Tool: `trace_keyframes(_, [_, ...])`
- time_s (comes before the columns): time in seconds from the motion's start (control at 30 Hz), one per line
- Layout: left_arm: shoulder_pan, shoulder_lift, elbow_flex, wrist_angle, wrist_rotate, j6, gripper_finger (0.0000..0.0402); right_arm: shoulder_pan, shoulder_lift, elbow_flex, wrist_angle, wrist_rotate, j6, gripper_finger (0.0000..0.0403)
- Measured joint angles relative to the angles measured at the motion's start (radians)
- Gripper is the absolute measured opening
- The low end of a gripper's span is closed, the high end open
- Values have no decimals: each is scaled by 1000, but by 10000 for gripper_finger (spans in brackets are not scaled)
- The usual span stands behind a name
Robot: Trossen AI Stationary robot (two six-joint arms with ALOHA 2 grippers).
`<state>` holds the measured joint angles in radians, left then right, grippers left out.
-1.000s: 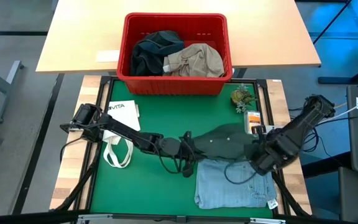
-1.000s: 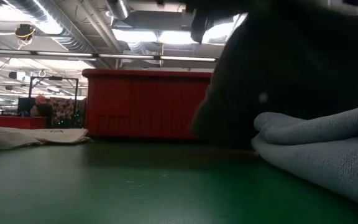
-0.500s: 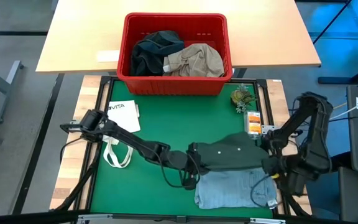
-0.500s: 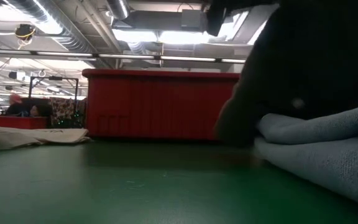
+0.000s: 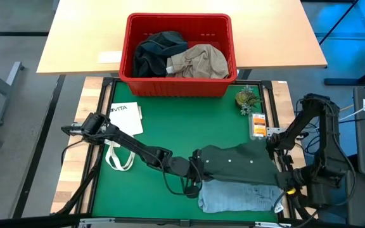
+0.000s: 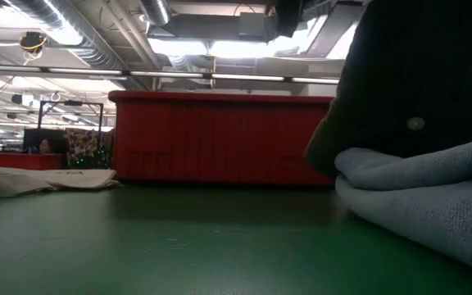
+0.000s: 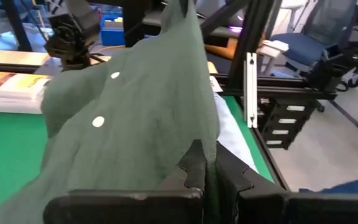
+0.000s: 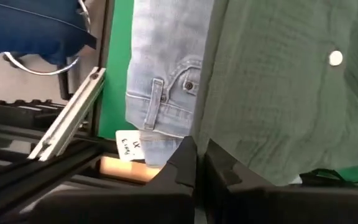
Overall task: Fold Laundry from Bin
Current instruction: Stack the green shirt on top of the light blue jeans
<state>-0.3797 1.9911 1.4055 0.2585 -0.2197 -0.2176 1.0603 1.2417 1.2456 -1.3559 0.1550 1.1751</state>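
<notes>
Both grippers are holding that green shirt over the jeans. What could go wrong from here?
The dark green buttoned shirt, pinched by the left gripper and right gripper, overlaps the folded light blue denim jeans; dragging it may rumple them. The right gripper sits near the table's metal frame edge; a collision is possible.

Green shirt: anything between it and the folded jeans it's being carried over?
Nothing visible. Both grippers, left and right, are shut on the green shirt, stretched between them. It hangs over the far edge of the folded jeans, with no other object between the two.
</notes>
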Motion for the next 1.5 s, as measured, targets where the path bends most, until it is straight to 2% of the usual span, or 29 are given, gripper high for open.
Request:
trace_keyframes(0.33, [-51,12,0,-32,-2,11,0,-1,127,-12,22,-19,-32,3])
trace_keyframes(0.7, [-132,84,0,7,-6,15,5,-1,227,-13,228,-66,-33,3])
trace_keyframes(0.93, [-159,85,-1,-2,-27,16,9,-1,317,-13,267,-92,-58,3])
trace_keyframes(1.23, [-169,85,-3,-54,-5,10,50,3,353,-15,259,-236,-53,3])
trace_keyframes(1.37, [-169,85,-3,-61,4,-17,78,2,353,-15,261,-224,-31,9])
trace_keyframes(1.5, [-164,85,-3,-66,-1,-66,106,2,353,-15,264,-202,-29,33])
